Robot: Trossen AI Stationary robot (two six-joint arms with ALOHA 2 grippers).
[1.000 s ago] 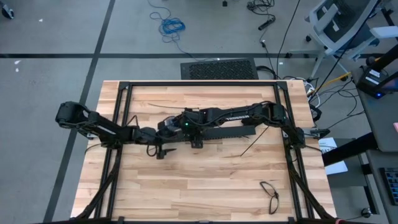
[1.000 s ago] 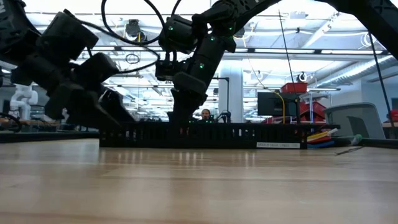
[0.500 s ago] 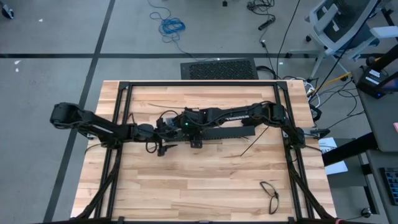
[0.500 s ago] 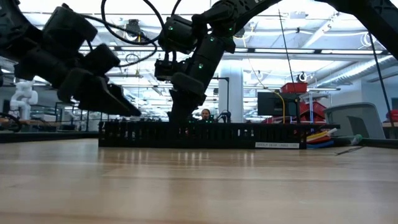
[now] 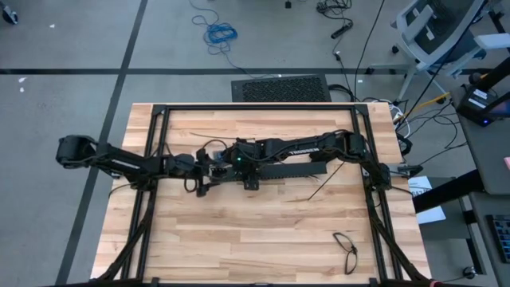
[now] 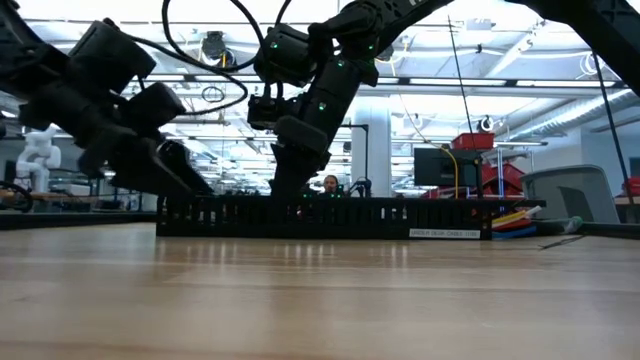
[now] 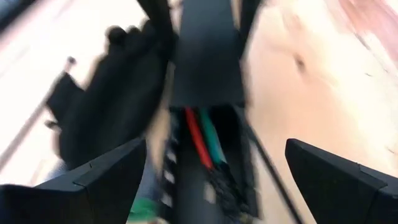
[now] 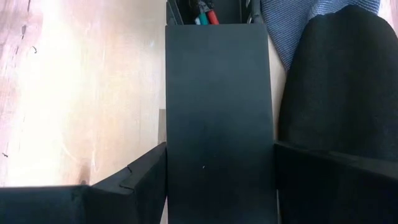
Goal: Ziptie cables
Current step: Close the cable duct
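A long black slotted bar [image 5: 288, 170] lies across the middle of the table [image 5: 239, 239]. Red and green cables [image 7: 200, 138] run inside its channel, and they also show past its flat top [image 8: 206, 12]. My right gripper [image 8: 217, 186] reaches in from the table's right and is shut on the bar near its left end [image 5: 229, 158]. My left gripper [image 7: 211, 186] hovers open just off that end [image 5: 201, 180], looking along the bar, with nothing between its fingers. My right gripper pinches the bar's flat black top [image 8: 217, 124] across its width, one finger [image 8: 134, 183] on each long side. The fingers slant down from above, coming from the table's right. The bar lies flat on the table [image 6: 330, 215].
A thin black strip [image 5: 323, 185] lies on the wood just near of the bar. A black cable loop [image 5: 346, 245] sits near the front right corner. A black frame [image 5: 155, 127] edges the table.
My left gripper has drifted a little toward the table's far edge, staying open beside the bar's left end. The left arm's elbow has swung out toward the table's left.
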